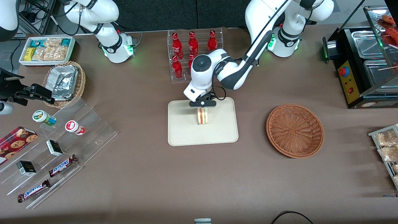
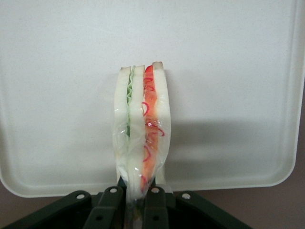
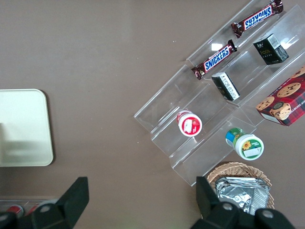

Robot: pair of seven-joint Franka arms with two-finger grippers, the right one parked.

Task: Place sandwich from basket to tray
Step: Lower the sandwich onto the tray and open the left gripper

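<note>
The sandwich point(image 1: 202, 116) is a plastic-wrapped wedge of white bread with red and green filling point(image 2: 142, 129). It stands on edge over the middle of the cream tray point(image 1: 186, 130), in the part farther from the front camera. My left gripper point(image 1: 202, 107) is directly above it, shut on the wrapped end point(image 2: 135, 191). Whether the sandwich rests on the tray point(image 2: 228, 71) or hangs just above it I cannot tell. The reddish-brown basket point(image 1: 294, 130) lies empty beside the tray, toward the working arm's end of the table. A corner of the tray point(image 3: 21, 124) shows in the right wrist view.
A clear rack of red bottles point(image 1: 194, 53) stands just past the tray, farther from the front camera. A black food warmer point(image 1: 363, 62) and a packet rack point(image 1: 387, 146) sit toward the working arm's end. Acrylic snack steps point(image 1: 62, 149) and a foil-packet basket point(image 1: 63, 82) lie toward the parked arm's end.
</note>
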